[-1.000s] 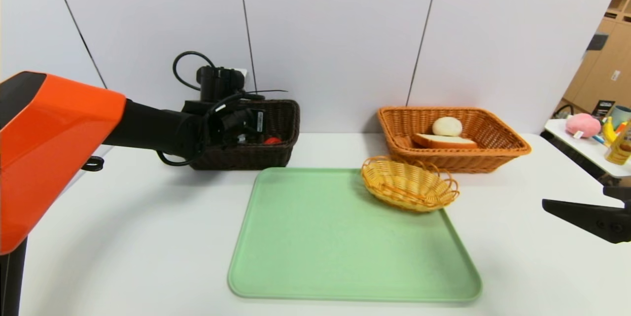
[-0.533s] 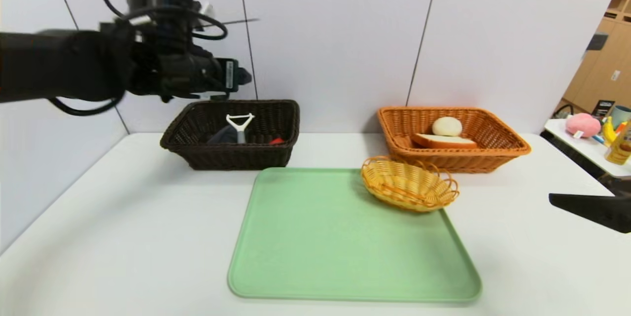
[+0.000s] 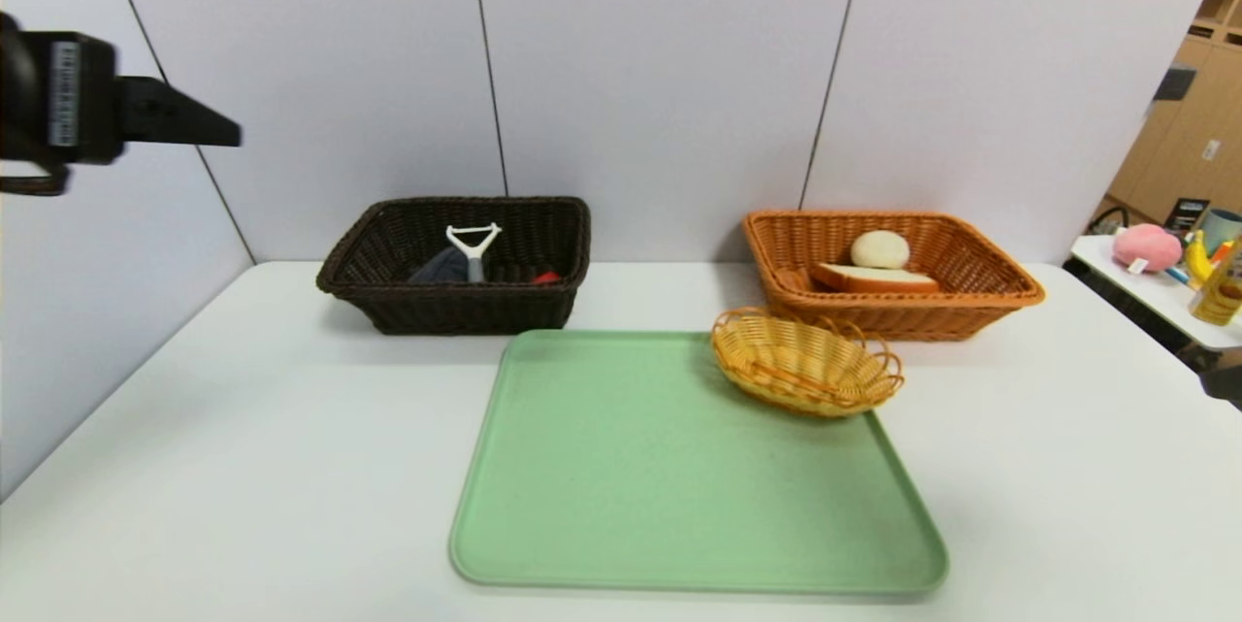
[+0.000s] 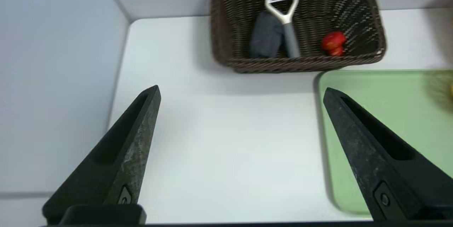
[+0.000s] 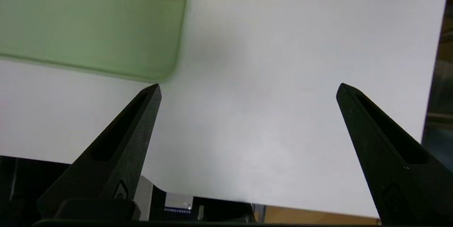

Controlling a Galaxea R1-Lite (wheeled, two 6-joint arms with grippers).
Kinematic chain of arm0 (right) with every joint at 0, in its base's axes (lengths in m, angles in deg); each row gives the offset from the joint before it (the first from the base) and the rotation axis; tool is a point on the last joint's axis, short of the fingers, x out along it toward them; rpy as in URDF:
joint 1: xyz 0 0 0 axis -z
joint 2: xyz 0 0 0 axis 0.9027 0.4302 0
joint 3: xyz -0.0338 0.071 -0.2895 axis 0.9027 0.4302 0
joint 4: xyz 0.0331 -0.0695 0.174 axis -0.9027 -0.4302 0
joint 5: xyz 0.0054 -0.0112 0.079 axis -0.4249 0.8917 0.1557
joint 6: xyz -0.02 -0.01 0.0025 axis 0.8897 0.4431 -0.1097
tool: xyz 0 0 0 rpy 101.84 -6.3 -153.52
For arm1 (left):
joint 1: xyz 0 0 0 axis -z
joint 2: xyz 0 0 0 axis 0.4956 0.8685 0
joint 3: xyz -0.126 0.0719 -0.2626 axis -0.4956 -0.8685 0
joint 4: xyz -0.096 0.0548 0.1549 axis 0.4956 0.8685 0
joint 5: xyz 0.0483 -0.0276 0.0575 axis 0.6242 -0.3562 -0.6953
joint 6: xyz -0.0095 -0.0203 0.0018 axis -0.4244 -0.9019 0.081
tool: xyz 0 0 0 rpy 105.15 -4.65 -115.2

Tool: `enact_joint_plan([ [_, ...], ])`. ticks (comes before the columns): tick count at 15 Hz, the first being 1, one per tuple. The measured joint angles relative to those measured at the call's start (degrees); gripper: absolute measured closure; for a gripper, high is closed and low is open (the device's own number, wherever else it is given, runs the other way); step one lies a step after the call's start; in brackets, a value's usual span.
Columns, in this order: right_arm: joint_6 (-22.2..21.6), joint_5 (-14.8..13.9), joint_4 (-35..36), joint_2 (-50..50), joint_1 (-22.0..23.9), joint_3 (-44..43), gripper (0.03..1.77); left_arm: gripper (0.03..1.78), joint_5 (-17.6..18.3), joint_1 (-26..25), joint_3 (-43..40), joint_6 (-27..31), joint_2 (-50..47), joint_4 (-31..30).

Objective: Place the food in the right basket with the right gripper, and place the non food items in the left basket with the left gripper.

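With all the sorted objects lying in their baskets, the step in hand is judged to be the clearing away of the arms after the last placement. The left gripper (image 4: 241,87), raised over the left part of the worktop (image 3: 291,428) in front of the dark basket, has its jaws wide apart and grips nothing. The right gripper (image 5: 250,84), above the worktop near its right edge, likewise has open, unladen jaws.

The dark brown basket (image 3: 466,310), beyond the far left corner of the green tray (image 3: 679,467), contains the dark grey cloth (image 4: 267,35), the white-headed peeler (image 4: 288,25) beside it, and the small red object (image 4: 333,41) at the other end. The orange-brown basket (image 3: 902,318), towards the far right of the worktop, contains the bread slice (image 3: 873,279) and the pale bun (image 3: 880,249). The yellow oval basket (image 3: 805,365) overlaps the tray's far right corner.

The next move probably requires only that both arms settle clear of the baskets. A pale label (image 3: 64,93) on the left arm bears marks too small to read; no brand is legible.
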Motion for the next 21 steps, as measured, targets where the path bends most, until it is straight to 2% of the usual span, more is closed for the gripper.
enact_joint_plan([
  [2,0.11,-0.88,-0.85,-1.05,2.73,-0.28,0.09,0.17,-0.09,-4.27,-2.27,0.02,-7.33,3.02],
  [5,0.11,-0.72,-0.63,-6.41,6.97,4.07,0.09,0.15,0.0,-7.55,-9.46,0.07,-19.13,4.18],
  [8,0.16,-0.3,1.95,-15.93,10.3,14.24,0.09,0.14,-0.13,-8.62,-20.98,0.2,-33.24,4.72],
  [12,1.18,-0.66,10.92,-32.72,11.79,29.34,0.09,0.13,0.0,-10.09,-36.56,2.54,-52.5,5.05],
  [14,2.66,-0.55,13.26,-41.42,12.48,34.67,0.09,0.12,2.34,-11.52,-41.79,3.78,-59.56,4.88],
  [16,4.5,1.0,15.6,-49.69,13.56,39.36,0.09,0.12,6.52,-12.21,-46.92,5.83,-65.71,4.55],
  [18,5.66,2.78,20.96,-56.48,13.98,43.76,0.09,0.12,10.64,-12.53,-51.88,8.0,-70.4,2.8],
  [21,8.94,3.06,31.4,-64.74,14.12,52.88,0.09,0.12,11.9,-12.63,-59.3,9.57,-73.2,-4.41],
])
